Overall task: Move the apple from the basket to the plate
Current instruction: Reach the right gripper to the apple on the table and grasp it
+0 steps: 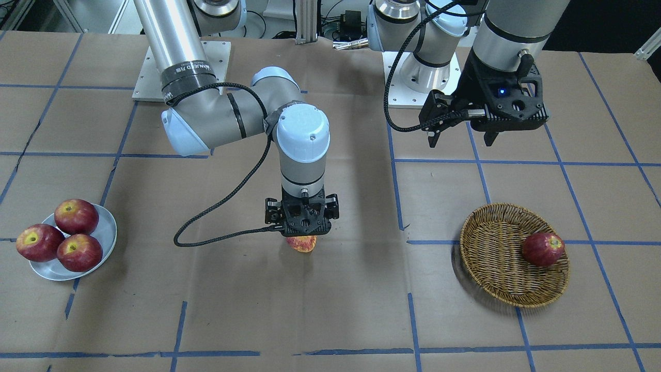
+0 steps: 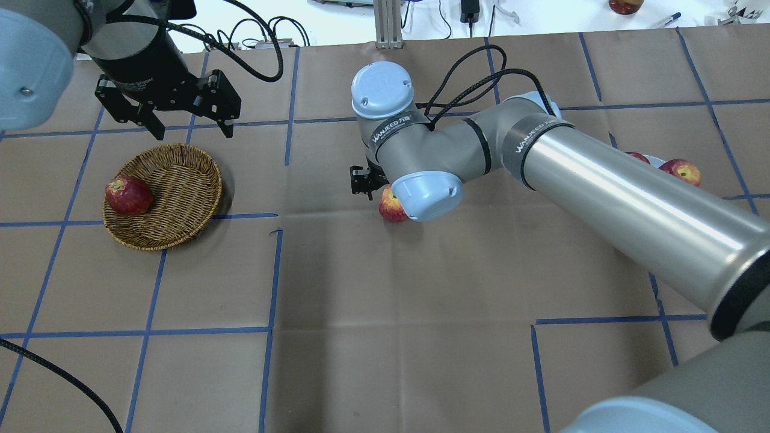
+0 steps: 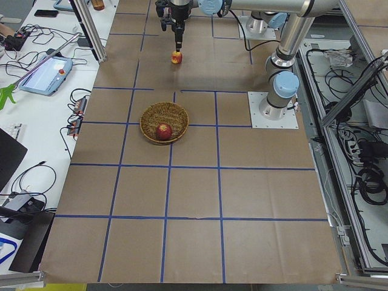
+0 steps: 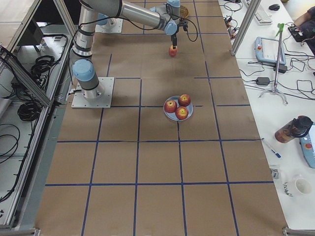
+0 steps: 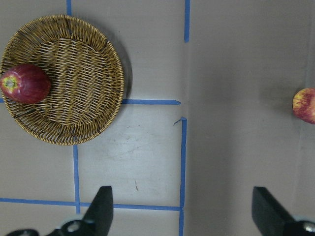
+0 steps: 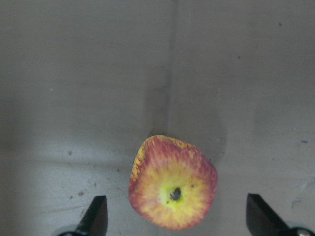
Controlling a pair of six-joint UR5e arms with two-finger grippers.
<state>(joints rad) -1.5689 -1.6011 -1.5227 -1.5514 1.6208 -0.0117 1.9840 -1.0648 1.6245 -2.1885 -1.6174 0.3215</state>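
One apple [image 6: 172,182], the pale streaked one, sits on the desk [image 1: 330,310] well apart from the basket [image 5: 78,73], between it and the plate [image 1: 106,227], so it is not yet delivered. My right claw [image 6: 176,216] hangs straight over it. Its fingers [image 6: 97,219] are spread wide, with the fruit below them and neither touching.

To grip well, I judge I should drop until the pads pass the widest part. I should keep the apple centred so both pads meet it together, then close gently. It sits slightly tilted and could roll from a one-sided push. Then I'd lift clear before heading away from the basket to the plate. Three apples [image 1: 76,216] leave little room there, so I'd aim for the bare part.

My left claw [image 5: 183,201] is wide too, empty, raised near the basket, which holds one dark apple [image 5: 25,83].

"WANJEED" reads along my right arm [image 2: 433,144]. Pale print on the left claw's body is too small to read.
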